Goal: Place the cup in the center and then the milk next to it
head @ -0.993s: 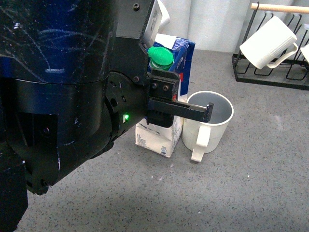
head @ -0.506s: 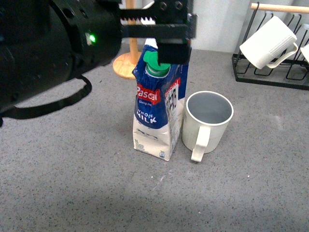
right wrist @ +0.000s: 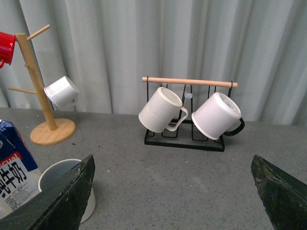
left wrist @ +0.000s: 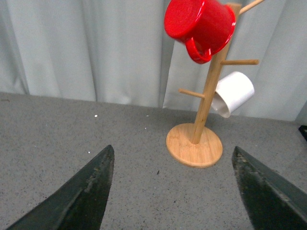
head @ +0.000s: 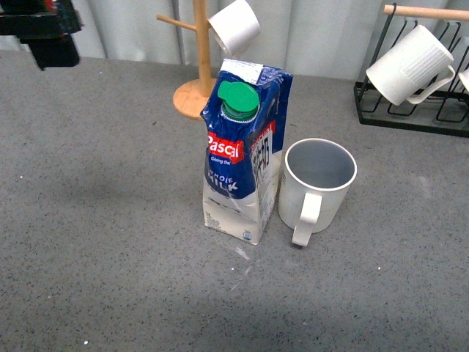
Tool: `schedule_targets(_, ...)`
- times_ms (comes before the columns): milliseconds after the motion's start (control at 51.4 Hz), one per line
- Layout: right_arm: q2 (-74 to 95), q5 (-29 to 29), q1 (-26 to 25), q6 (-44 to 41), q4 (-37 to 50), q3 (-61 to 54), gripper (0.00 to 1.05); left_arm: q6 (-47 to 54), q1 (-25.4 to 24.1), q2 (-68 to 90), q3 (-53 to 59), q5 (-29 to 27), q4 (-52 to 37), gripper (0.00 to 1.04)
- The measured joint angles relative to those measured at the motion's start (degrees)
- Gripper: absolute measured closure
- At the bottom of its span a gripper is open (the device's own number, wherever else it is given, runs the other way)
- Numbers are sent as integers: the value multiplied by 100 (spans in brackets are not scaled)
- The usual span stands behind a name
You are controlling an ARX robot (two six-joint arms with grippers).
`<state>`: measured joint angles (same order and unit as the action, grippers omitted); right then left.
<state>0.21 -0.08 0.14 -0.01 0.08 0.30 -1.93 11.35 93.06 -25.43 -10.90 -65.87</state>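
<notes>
Milk stands up straight on the grey table, right next to the cup. The two look like they touch or almost touch, with the carton on the left side of the cup in the front view. The cup sits upright, its handle pointing toward the robot. Both are near the middle of the table.

The left gripper is up high and far from the carton. Its two fingers are spread wide apart with nothing between them. It looks toward a wooden mug tree with a red mug and a small white cup hanging on it. The right gripper is also spread wide and holds nothing. It faces a black rack with two white mugs.

I think both steps are done. Next, the arms only need to stay clear and not bump the tall carton, which could tip.
</notes>
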Motion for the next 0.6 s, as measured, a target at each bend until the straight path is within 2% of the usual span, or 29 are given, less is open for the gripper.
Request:
schedule_targets(117,0,4,0,2,0,2,9,87,-225,-697,693,219,-133,58)
schedule_targets(370,0,0,0,0,0,0,9,125,-505,-1644,1410,444,125,97)
schedule_targets(409,0,0,0,0,0,0,9,118,-533,-1781,1491,487,186,101)
schedule_targets(603,0,0,0,0,0,0,9,149,-686,-2697,1919,664,682,101)
